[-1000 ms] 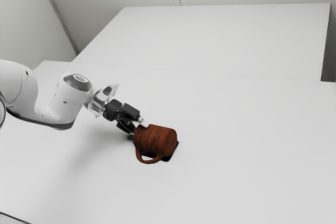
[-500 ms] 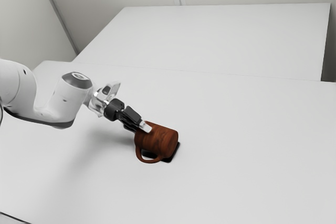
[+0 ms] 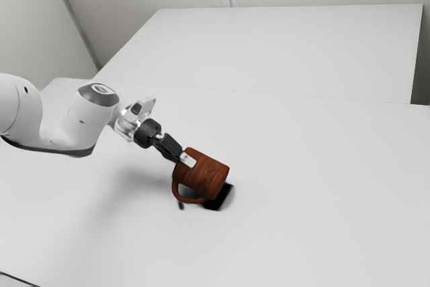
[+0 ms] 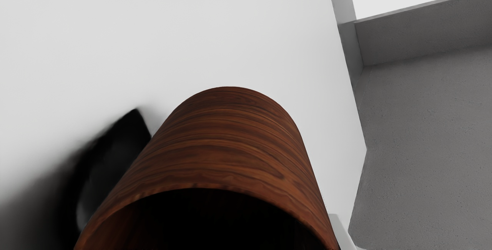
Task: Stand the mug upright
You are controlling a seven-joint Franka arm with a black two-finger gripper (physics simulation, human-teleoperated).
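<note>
The brown wood-grain mug (image 3: 205, 174) is tilted in the exterior view, its closed base toward that view's right and its handle hanging on the lower left. A gap to its dark shadow suggests it is off the table (image 3: 302, 186). My gripper (image 3: 187, 159) is at the mouth end, drawn together on the mug's wall, one pale fingertip showing outside. In the wrist view the mug (image 4: 230, 146) has its dark mouth toward my hand, and a pale finger (image 4: 338, 229) lies along its outer side. The other fingertip is hidden.
A black shadow (image 4: 115, 165) lies beside the mug on the white tabletop. Another white surface (image 3: 269, 45) stands behind the table, with pale walls around. In the wrist view a grey floor (image 4: 423, 146) shows past the table's edge.
My gripper's fingers, apart a second ago, have come together on the mug. The mug's mouth end has risen and the mug has tilted more, its shadow now separated from it.
</note>
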